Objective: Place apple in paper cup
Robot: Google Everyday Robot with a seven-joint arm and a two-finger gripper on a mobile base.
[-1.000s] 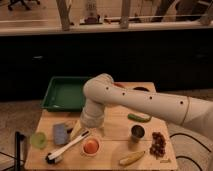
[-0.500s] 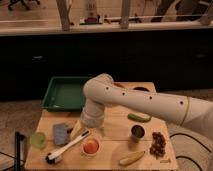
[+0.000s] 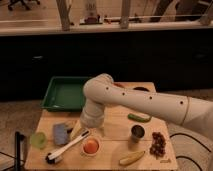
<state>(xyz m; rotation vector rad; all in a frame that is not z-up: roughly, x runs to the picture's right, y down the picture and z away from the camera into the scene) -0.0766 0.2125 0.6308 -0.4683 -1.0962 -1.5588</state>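
Paper cup (image 3: pixel 91 154) is sitting close to the near edge of the wooden counter (image 3: pixel 115 145), a bit left of the middle. A round orange-red fruit that I'm reading as the apple (image 3: pixel 90 146) is resting inside it and filling most of the opening. The pincer (image 3: pixel 90 128) is hanging at the low end of the fat white arm (image 3: pixel 145 102), which is reaching in from the right and bending down over the middle of the counter. So the cup and apple are lying just on the near side of the pincer, almost in line with it. Honestly can't tell how wide the pincer is standing or whether it's gripping anything.

A white-handled brush (image 3: pixel 70 147) with a dark head is lying diagonally just left of the cup. A pale green cup (image 3: pixel 37 140) is sitting at the left edge, with a grey-blue sponge (image 3: pixel 61 134) just right of it. Over on the right a dark metal cup (image 3: pixel 137 132) is standing, a banana (image 3: pixel 131 158) is lying by the near edge, and a green tray (image 3: pixel 62 92) is sitting at the far left.
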